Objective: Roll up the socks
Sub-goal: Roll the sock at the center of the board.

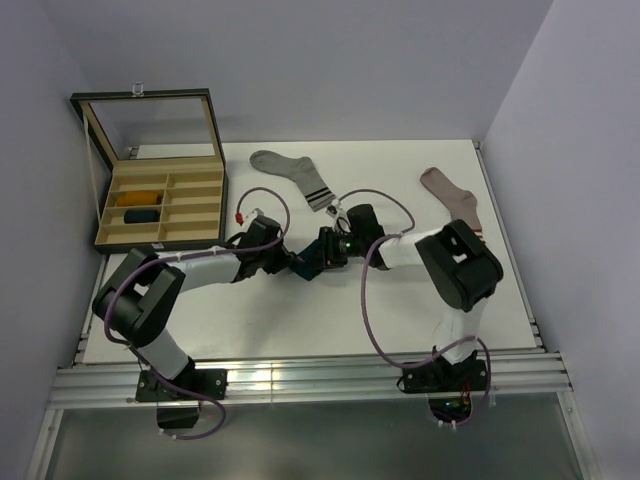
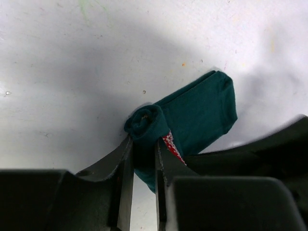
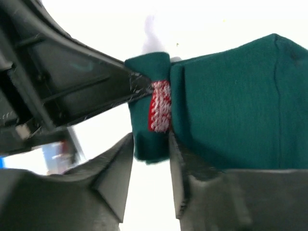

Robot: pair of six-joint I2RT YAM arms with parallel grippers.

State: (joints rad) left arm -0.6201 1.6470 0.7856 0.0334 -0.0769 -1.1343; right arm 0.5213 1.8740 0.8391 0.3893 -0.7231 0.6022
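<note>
Teal sock (image 2: 202, 110), orange sock (image 1: 140, 197), navy sock, grey sock, pink sock: five.

No readable text, labels or numbers — any view.

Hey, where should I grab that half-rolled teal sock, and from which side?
Grip the teal sock at its rolled end, pinching across the roll. Come in end-on, along the roll's axis, as the left gripper does: the roll is a thick bundle there, while the flat part lying off to one side would probably just unroll if pulled.
</note>
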